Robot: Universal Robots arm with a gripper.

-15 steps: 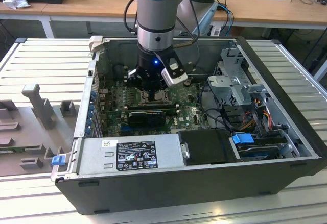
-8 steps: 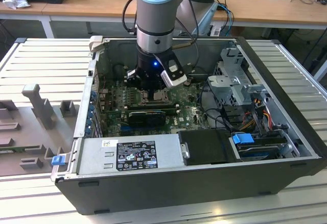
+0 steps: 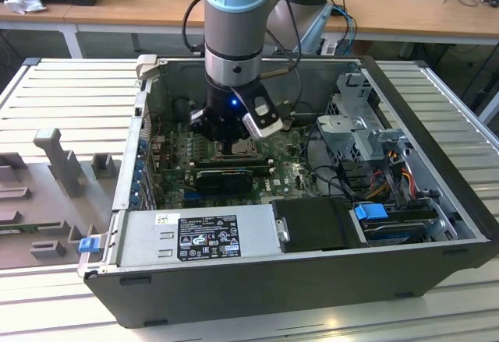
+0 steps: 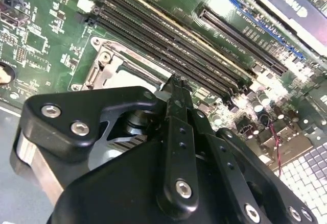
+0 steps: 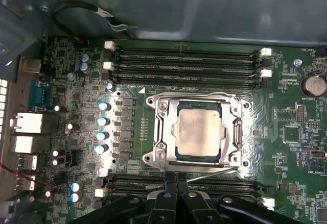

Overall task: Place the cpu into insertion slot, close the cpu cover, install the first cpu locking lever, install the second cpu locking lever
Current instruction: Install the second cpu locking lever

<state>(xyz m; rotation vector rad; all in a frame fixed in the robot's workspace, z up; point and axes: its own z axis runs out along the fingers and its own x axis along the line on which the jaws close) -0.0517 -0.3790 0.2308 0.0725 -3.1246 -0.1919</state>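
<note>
Cover down over the chip

My gripper (image 5: 176, 191) is clenched beside the cover (image 5: 198, 132); a slip could bend the lever (image 5: 212, 172).

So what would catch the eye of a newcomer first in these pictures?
Probably the cpu, pale and square, seated in the insertion slot with the silver cpu cover closed around it. The black tool sits at the socket's edge, beside a thin locking lever.
</note>
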